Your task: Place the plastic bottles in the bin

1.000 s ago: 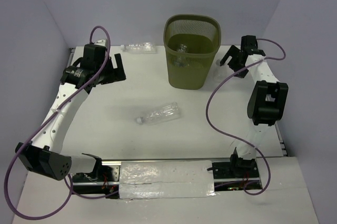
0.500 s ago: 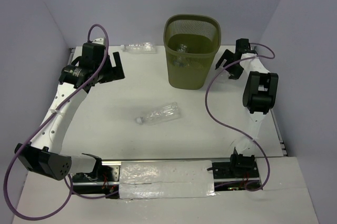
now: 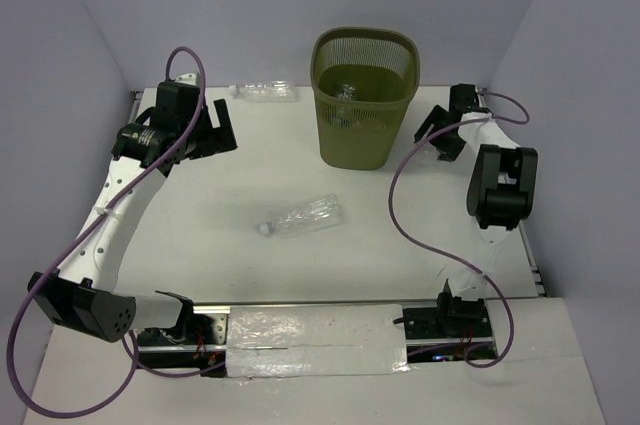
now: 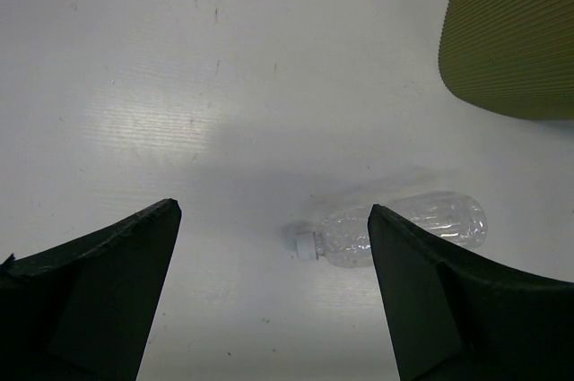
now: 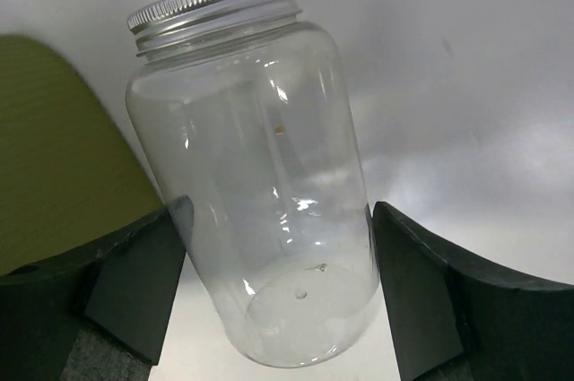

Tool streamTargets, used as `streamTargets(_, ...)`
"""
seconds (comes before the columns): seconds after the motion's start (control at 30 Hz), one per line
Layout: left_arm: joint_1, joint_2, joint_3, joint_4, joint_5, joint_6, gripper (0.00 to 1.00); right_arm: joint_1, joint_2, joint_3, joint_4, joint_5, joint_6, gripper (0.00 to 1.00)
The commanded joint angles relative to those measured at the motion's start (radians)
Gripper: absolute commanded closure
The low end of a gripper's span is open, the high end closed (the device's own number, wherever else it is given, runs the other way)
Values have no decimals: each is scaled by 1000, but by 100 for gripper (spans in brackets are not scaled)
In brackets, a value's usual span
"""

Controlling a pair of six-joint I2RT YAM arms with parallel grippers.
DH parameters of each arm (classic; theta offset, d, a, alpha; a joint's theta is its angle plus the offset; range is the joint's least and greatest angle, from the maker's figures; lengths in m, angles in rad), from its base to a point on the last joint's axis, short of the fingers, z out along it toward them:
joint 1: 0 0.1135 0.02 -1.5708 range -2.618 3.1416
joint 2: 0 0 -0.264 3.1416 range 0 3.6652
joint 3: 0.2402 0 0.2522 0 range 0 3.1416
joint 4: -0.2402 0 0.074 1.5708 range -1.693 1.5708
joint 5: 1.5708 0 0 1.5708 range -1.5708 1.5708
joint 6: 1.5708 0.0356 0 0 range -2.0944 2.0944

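The left gripper [image 4: 272,209] is held above the table [image 3: 200,235] with its fingers spread wide. One plastic bottle [image 4: 399,230] lies on its side at mid-table, apart from both grippers. A second bottle [image 3: 262,91] lies at the far edge. A third bottle [image 3: 345,93] is inside the bin [image 3: 362,145]. The right gripper [image 5: 280,211], fingers spread, brackets a clear jar [image 5: 251,148] just beside the bin.

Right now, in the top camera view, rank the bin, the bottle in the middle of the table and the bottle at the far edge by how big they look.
1. The bin.
2. The middle bottle.
3. The far bottle, only slightly smaller-looking; it lies farther from the camera, so those two may match.
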Motion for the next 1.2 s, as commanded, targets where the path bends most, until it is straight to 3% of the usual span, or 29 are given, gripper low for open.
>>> streamTargets(0.0, -4, -24, 13, 21, 10, -4, 0, -5, -291, -83, 42, 71, 31, 42)
streamTargets(0.13, -4, -22, 7, 41, 24, 6, 1, 1, -541, -161, 40, 80, 53, 42)
streamTargets(0.23, -4, -3, -9, 53, 36, 10, 1, 35, -693, -129, 7, 129, 48, 42)
streamTargets(0.37, -4, 24, -28, 50, 59, 1, 1, 194, -763, -13, -30, 282, 13, 40)
streamTargets(0.6, -9, 14, -83, 59, 102, 13, 2, 391, -574, 324, -93, 330, -29, 36)
streamTargets(0.73, -10, 5, -100, 44, 92, 15, 2, 437, -441, 455, -115, 324, -29, 35)
streamTargets(0.83, -12, 1, -106, 46, 102, 10, 2, 455, -338, 564, -163, 325, -42, 26)
streamTargets(0.87, -12, 1, -106, 47, 107, 10, 2, 462, -309, 601, -185, 318, -44, 13)
streamTargets(0.93, -12, 2, -105, 49, 109, 6, 2, 471, -229, 726, -269, 322, -62, 3)
streamTargets(1.0, -13, -7, -106, 53, 86, -1, 2, 480, -206, 815, -311, 348, -76, 0)
streamTargets(1.17, -13, -3, -103, 67, 84, 3, 1, 501, -385, 670, -201, 403, -99, 0)
